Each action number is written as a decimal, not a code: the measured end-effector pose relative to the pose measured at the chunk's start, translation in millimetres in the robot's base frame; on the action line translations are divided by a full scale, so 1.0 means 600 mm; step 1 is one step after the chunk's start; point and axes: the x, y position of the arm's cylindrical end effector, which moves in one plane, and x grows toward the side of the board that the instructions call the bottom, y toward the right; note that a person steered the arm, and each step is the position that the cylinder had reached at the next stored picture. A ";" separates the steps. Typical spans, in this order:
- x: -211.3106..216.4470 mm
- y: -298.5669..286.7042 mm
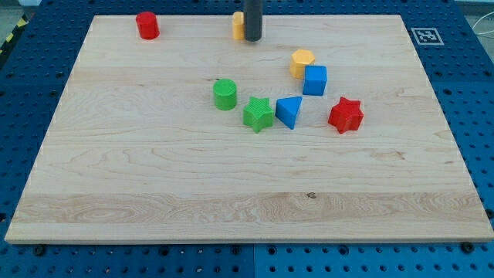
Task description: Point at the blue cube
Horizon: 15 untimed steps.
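**Tip far from blue cube**

My tip (252,39) rests at the tabletop's (154,177) far edge, touching an orange block (238,25). The blue cube (314,80) sits right of centre, squarely upright, no long axis, touching the yellow block (302,62).

You see my tip (252,38) near the board's (154,185) top edge, well apart from the blue cube (315,80) at the lower right, which touches the yellow block (302,62) above it.
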 end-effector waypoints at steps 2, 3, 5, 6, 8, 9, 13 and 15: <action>0.018 0.000; 0.022 0.004; 0.035 0.005; 0.039 0.005; 0.042 0.005; 0.042 0.008; 0.042 0.021; 0.042 0.032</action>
